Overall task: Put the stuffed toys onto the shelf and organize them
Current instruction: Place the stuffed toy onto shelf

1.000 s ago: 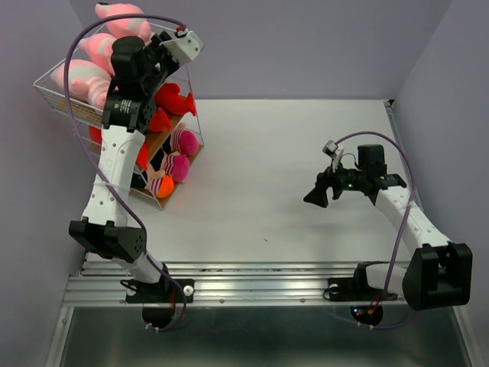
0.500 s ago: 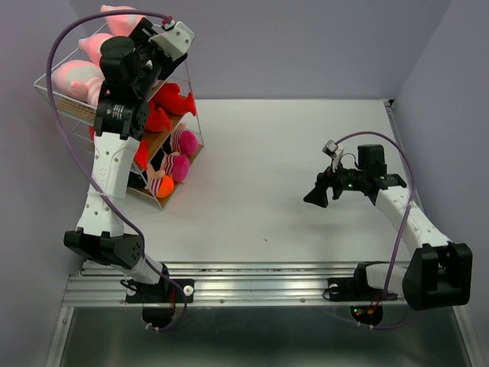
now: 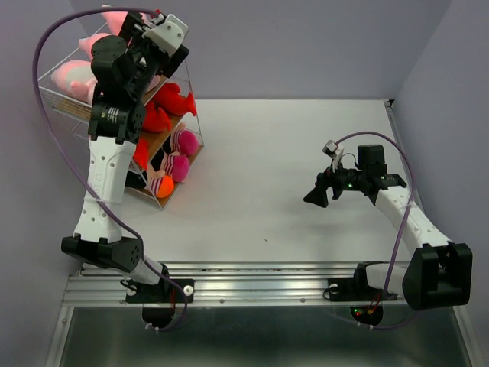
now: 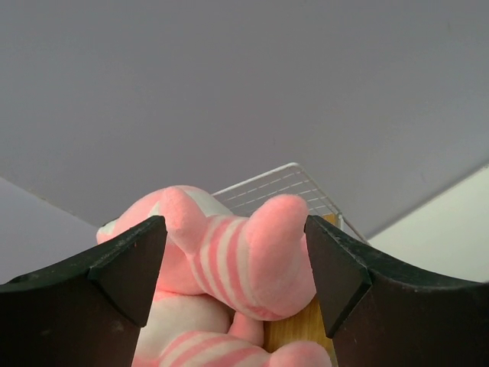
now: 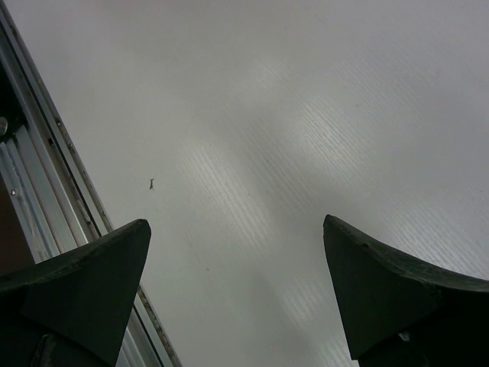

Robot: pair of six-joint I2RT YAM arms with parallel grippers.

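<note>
Nearest you, the right gripper (image 5: 237, 229) hangs over the bare white surface (image 3: 290, 145) with its jaws wide apart and nothing between them. No toy shows on the surface in the overhead view, so that arm seems to have no work waiting.

Further back and to the left stands the shelf (image 3: 158, 143), and every toy you can see is on it. The lowest tier holds the round-headed dolls (image 3: 177, 167), the middle tier the red fish (image 3: 174, 99), and the top tier the pink striped animals (image 3: 72, 75).

At the far top, the left gripper (image 4: 233, 225) is raised to the upper tier. Its jaws are spread, and one pink striped toy (image 4: 244, 260) lies in the gap between them, resting by the wooden board with another pink toy beneath it. You cannot tell from the wrist view whether the fingers (image 4: 134, 264) touch the plush, but they are not closed on it.

By this showing the placing looks done or all but done. What is left is likely to draw the left arm clear without dragging that toy off, and perhaps to straighten the pile.
</note>
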